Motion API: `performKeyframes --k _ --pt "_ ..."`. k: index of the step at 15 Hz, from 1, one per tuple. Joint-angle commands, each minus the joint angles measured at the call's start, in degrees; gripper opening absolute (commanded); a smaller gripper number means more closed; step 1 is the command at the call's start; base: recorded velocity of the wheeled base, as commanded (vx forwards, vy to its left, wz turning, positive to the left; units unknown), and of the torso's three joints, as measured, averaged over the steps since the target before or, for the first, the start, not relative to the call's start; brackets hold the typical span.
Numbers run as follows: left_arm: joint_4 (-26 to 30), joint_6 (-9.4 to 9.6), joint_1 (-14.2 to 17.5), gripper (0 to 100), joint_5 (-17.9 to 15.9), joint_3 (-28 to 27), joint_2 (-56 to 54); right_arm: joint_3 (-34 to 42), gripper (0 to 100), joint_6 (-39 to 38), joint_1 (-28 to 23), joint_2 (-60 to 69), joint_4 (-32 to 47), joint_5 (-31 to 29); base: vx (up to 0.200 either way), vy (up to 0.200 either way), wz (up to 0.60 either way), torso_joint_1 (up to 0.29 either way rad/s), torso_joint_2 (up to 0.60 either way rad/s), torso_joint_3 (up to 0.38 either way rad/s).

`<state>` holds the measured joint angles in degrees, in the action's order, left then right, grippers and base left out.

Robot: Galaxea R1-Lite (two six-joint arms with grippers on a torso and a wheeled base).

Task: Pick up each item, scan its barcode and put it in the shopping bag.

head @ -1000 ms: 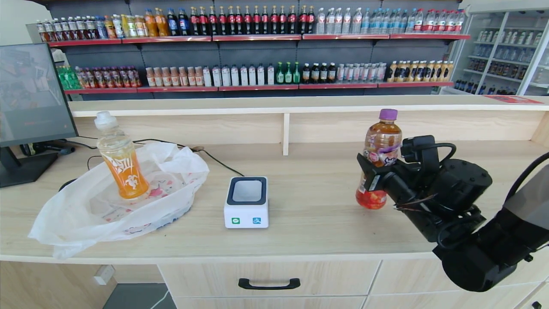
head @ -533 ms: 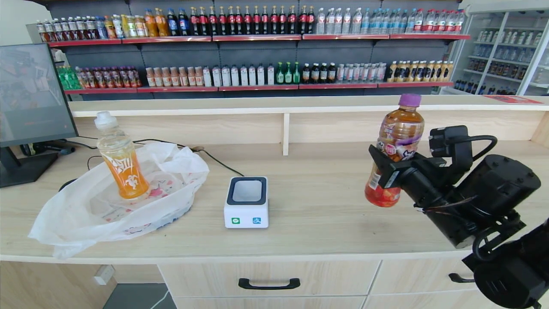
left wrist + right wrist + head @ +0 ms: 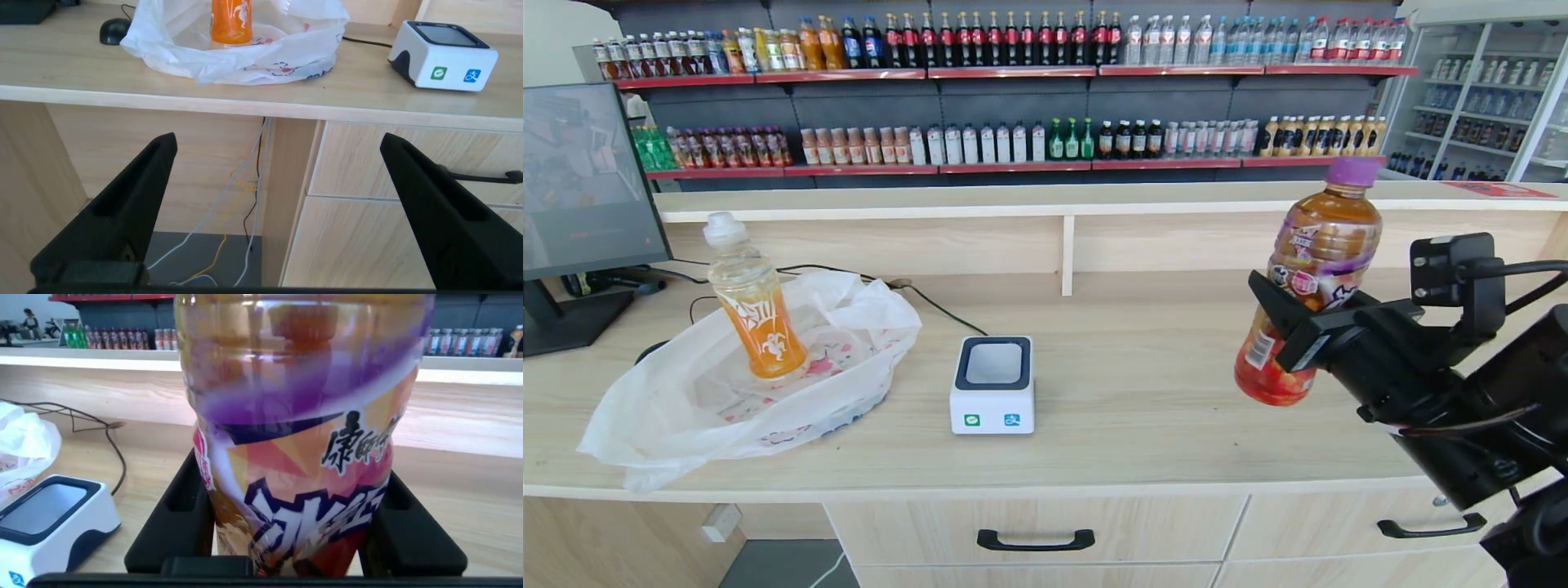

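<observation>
My right gripper [image 3: 1298, 322] is shut on a purple-capped tea bottle [image 3: 1308, 282], holding it in the air above the right side of the counter, tilted slightly. In the right wrist view the bottle [image 3: 302, 441] sits between the black fingers [image 3: 176, 498]. The white barcode scanner [image 3: 992, 384] stands at the counter's middle, left of the bottle. An orange drink bottle [image 3: 754, 306] stands upright in the white shopping bag [image 3: 686, 400] at the left. My left gripper [image 3: 278, 204] hangs open below the counter's front edge, facing the drawers, nothing between its fingers.
A monitor [image 3: 584, 180] on a stand sits at the far left, with cables [image 3: 849, 273] running behind the bag. A raised wooden ledge [image 3: 1094, 200] runs along the counter's back. Drawers with black handles [image 3: 1035, 539] lie below the front edge.
My right gripper has lifted the purple-capped bottle off the counter, upward and to the right. The bag, orange bottle and scanner have not moved.
</observation>
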<state>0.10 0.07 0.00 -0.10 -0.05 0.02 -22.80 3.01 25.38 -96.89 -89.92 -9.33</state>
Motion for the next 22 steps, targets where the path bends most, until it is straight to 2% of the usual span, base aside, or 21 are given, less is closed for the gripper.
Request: performKeyframes --k 1,7,13,19,22 --pt "0.0 0.01 0.0 100 0.0 0.0 0.0 1.7 0 0.2 1.3 2.7 -0.1 0.0 0.000 0.000 0.00 0.000 0.00 0.000" --pt "0.0 0.01 0.0 100 0.0 0.0 0.0 4.4 0 0.2 2.6 6.0 -0.1 0.0 0.000 0.000 0.00 0.000 0.00 0.000" --pt "0.0 0.01 0.0 100 0.0 0.0 0.0 9.3 0 0.2 13.7 8.9 -0.1 0.1 0.000 0.000 0.00 0.000 0.00 0.000" --pt "0.0 0.01 0.0 100 0.0 0.0 0.0 9.7 0 -0.6 16.9 9.2 -0.1 0.4 0.000 0.000 0.00 0.000 0.00 0.000" --pt "0.0 0.01 0.0 100 0.0 0.0 0.0 4.6 0 -2.8 15.4 6.3 -0.1 10.0 0.000 0.000 0.00 0.000 0.00 0.000"
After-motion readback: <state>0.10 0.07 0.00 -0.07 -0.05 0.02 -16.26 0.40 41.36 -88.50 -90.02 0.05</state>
